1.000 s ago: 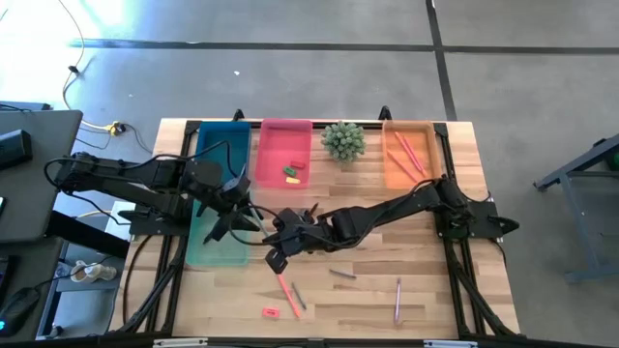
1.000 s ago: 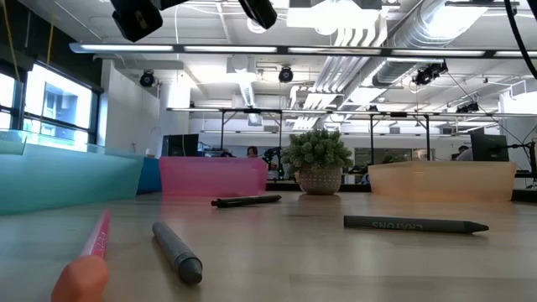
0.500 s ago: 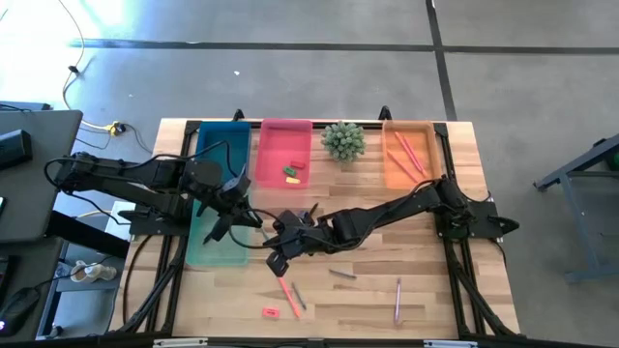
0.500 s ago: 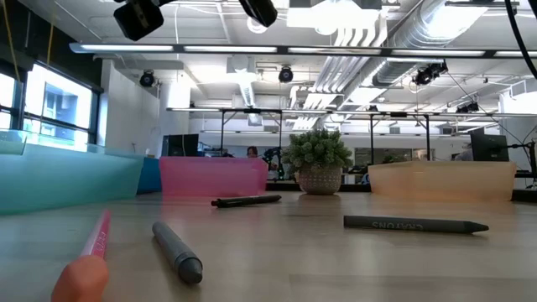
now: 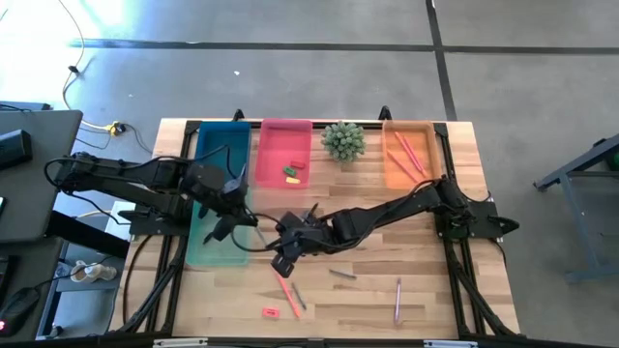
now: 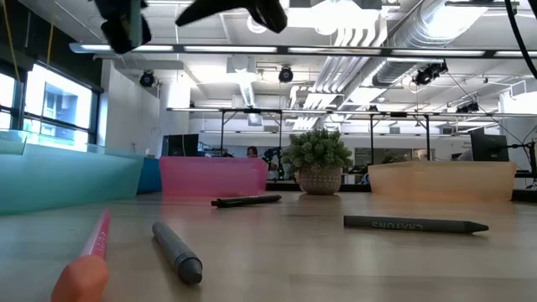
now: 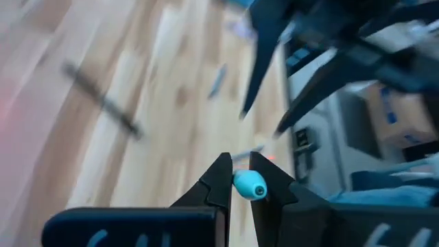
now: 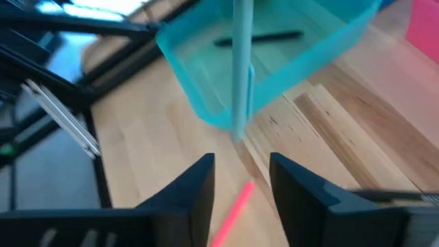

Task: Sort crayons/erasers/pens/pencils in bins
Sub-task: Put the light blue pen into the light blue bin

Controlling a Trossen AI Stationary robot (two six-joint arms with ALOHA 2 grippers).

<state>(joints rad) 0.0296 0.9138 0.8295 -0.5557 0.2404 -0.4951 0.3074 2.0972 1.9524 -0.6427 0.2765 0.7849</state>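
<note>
Finding: a handover between the arms has just taken place over the near right corner of the shallow pale teal translucent plastic bin [image 5: 208, 253].

Left gripper [image 7: 236, 171]: a second ago its fingers stood wide; they are now pinched shut on the rounded end of a thin pale blue stick [image 7: 249, 185], seemingly a pen or pencil. It sits over the right edge of the teal bin.

Right gripper [image 8: 241, 165]: it was nearly closed half a second ago and its fingers now stand parted with nothing between them. It sits just off the teal bin's right wall. In its wrist view the pale blue stick hangs clear ahead of the fingers, in front of the bin wall.

Task's thing: the stick is carried by the left gripper alone, in the air at the teal bin's right side, not yet inside. One dark stick [image 8: 257, 38] already lies in that bin.

Judgement: custody has passed cleanly, so the left arm is placed to drop the stick into a bin while the right arm is free. A salmon-pink pencil [image 5: 287, 293] and a small red eraser [image 5: 270, 311] lie unsorted on the wood, right of and nearer than the teal bin
</note>
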